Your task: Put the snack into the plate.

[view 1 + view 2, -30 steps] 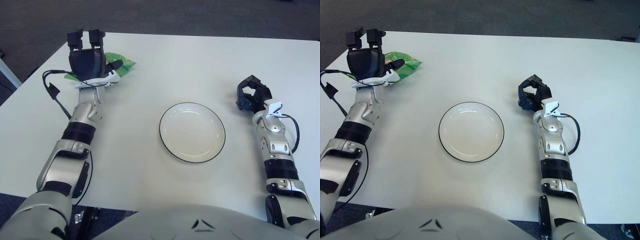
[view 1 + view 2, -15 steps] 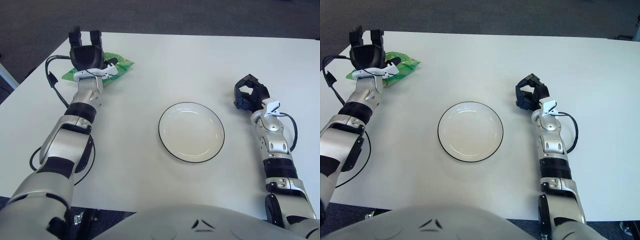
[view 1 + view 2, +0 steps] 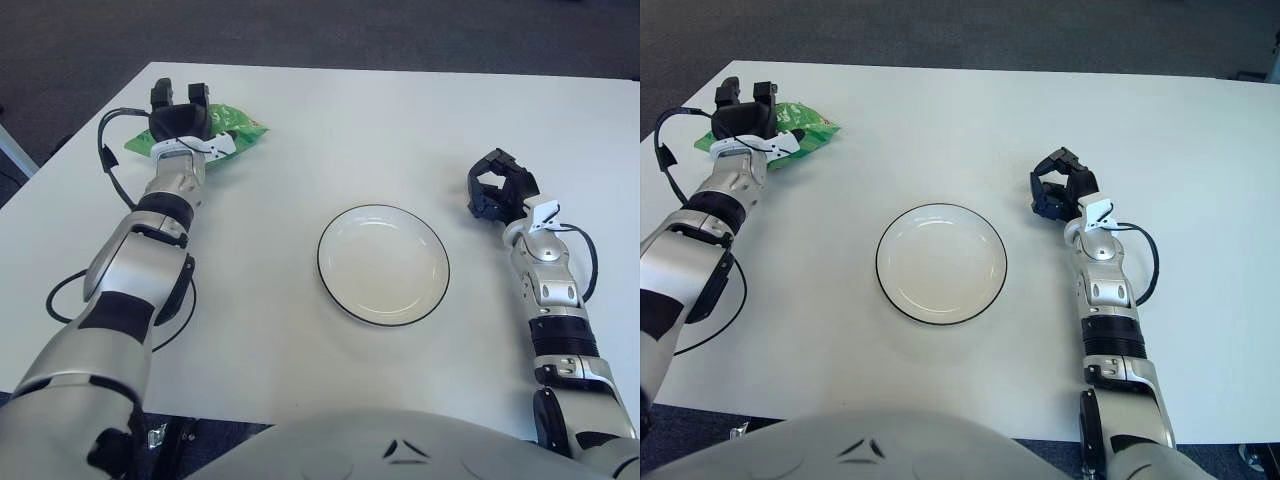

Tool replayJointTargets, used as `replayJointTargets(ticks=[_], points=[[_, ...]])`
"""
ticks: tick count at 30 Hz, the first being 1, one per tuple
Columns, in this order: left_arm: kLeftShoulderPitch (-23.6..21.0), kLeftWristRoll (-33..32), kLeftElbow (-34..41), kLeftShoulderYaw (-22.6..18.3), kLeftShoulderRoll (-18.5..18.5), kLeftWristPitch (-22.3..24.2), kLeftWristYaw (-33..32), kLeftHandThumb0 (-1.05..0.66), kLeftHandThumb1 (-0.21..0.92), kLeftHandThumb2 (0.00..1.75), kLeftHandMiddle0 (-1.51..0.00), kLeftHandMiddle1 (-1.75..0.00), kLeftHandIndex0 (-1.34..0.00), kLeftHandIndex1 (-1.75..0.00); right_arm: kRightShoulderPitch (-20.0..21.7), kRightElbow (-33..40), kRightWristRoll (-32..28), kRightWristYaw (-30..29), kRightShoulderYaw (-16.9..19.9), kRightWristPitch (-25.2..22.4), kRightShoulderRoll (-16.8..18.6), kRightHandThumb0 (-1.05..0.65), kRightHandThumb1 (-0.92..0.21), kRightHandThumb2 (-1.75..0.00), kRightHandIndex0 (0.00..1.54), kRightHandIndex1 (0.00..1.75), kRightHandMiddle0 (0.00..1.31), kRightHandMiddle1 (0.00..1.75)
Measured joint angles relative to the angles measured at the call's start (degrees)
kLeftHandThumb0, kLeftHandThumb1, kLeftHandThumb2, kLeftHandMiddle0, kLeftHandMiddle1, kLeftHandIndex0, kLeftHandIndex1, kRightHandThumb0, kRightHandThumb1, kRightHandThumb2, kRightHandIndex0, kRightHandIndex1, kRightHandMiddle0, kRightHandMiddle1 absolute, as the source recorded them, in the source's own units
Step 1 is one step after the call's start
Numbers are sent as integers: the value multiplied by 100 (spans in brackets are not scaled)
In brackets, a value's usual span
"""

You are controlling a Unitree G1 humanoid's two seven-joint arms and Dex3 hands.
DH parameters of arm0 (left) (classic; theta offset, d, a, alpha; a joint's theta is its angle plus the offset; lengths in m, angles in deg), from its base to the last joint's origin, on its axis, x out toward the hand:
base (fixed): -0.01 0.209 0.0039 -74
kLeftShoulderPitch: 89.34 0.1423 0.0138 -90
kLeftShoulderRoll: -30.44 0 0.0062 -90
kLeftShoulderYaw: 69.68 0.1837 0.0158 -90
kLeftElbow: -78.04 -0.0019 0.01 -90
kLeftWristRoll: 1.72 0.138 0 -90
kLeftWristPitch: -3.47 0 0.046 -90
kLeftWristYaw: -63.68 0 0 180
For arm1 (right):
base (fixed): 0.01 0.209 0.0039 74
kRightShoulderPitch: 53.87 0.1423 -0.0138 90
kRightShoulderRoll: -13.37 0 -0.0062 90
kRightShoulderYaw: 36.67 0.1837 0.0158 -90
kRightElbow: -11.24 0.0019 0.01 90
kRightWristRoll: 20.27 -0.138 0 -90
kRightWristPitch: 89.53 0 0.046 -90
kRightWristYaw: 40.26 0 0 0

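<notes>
The left hand (image 3: 180, 122) is sitting on top of the green snack bag (image 3: 232, 126) at the far left part of the white counter (image 3: 330, 120). The hand is covering the middle of the bag, so only its green ends are peeking out on each side. Two dark fingers (image 3: 196, 94) are sticking up past the far edge of the bag. The other parts of the hand are hiding behind the black palm, so I cannot tell if the fingers are pinching the bag or just lying over it. The words on the bag are too small to read.

The white plate with the dark rim (image 3: 384, 305) is sitting in the middle of the counter, well apart from the snack bag. Nothing is lying in it.

The right hand (image 3: 497, 188) is showing to the right of the plate, with its fingers curling in and holding nothing.

A black cable (image 3: 108, 170) is looping beside the left arm. In the left eye view the bottom of the right arm is getting cut off at the edge. The right eye view is showing more of the counter on the right side.
</notes>
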Motion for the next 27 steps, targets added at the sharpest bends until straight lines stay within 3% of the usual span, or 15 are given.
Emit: replayJointTargets(ticks=[10,22,25,27], points=[[-65,-216,-111,162,66,212,588,-105,92,101,0,-5,0,-38,-27,96,20,0,-29,-86,-8,-42,-55,-103,112,175,44,175],[-65,-649,-111,111,86,234,690,-105,92,97,-5,-7,0,-51,-73,224,184,-2,-64,-168,-26,-41,-55,-102,111,175,43,175],[-65,-737,-113,109,90,218,693,-104,92,97,-12,-16,0,-61,-65,232,187,-1,-66,-200,-29,-41,-55,-102,111,175,43,175],[-64,-771,-156,111,99,174,677,-105,92,97,-8,-50,0,-68,-58,232,187,0,-66,-216,-31,-41,-56,-102,110,175,43,175]])
